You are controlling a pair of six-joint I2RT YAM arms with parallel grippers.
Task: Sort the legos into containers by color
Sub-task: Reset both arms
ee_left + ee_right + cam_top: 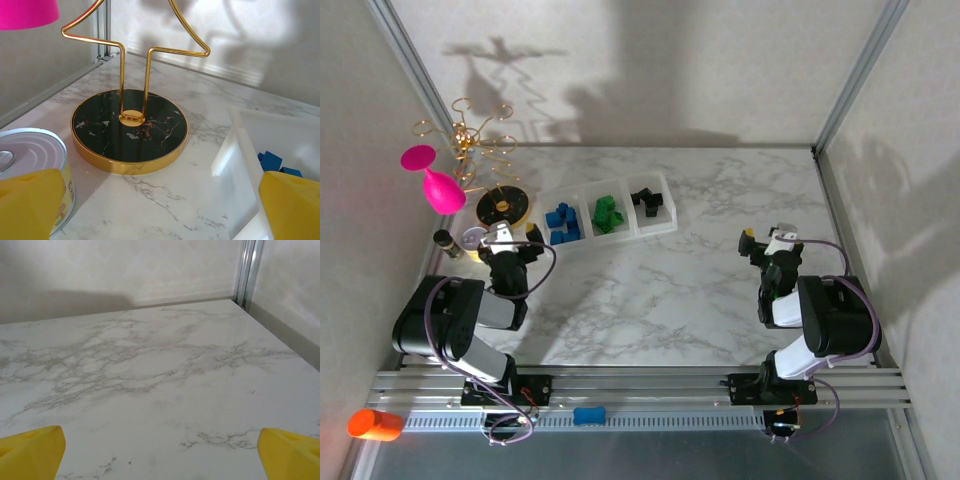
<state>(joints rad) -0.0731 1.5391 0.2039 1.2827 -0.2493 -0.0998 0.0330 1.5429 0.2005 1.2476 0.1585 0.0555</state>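
Left claw (507,243) (160,210): released, and we see its yellow fingertips (30,205) spread wide with nothing between them, low over the marble table (700,270) between the tin can (472,240) (30,155) and the tray's left end
Right claw (767,243) (160,450): released too, its jaws wide over bare marble on the right side, well apart from the tray
Tray (670,222) (245,145): we find it lying at a slight slant near the back left of the table, three compartments in a row
Blue legos (562,222) (274,162): piled in the left compartment
Green legos (608,213): in the middle compartment
Black legos (645,200): in the right compartment
Round dish (502,207) (130,130): black with a gold rim, just beside the tray's left end, and we see a gold wire stand (135,65) rising from its middle
Pink cup (440,185): to the left of the dish
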